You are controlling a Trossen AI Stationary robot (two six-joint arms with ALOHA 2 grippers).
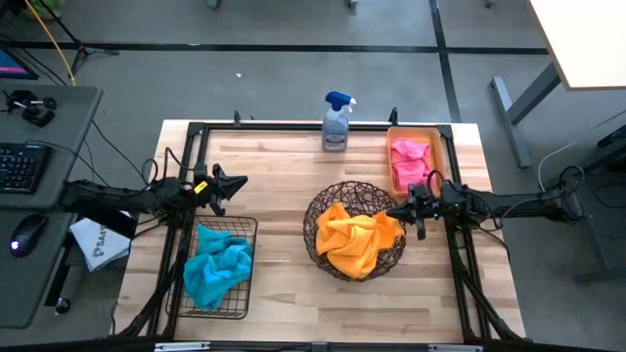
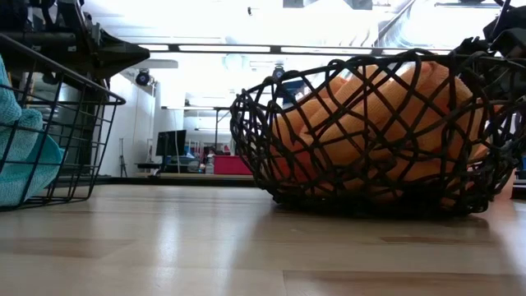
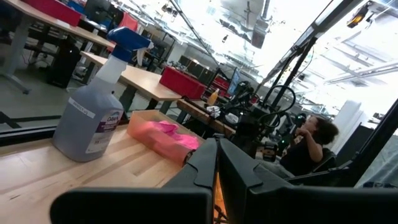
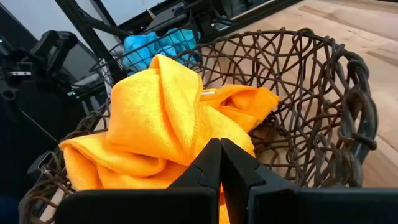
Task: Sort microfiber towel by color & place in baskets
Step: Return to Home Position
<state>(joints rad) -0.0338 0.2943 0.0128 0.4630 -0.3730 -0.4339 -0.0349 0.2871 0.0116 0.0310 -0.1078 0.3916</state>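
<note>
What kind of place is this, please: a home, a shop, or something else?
Probably a robotics lab or workshop. The left arm and the right arm stand at a wooden table, a keyboard lies on a desk beside it, and the room beyond holds a workbench with a red bin.

Teal towel in black basket, orange towel in brown bowl, pink towel in orange tray.
</note>
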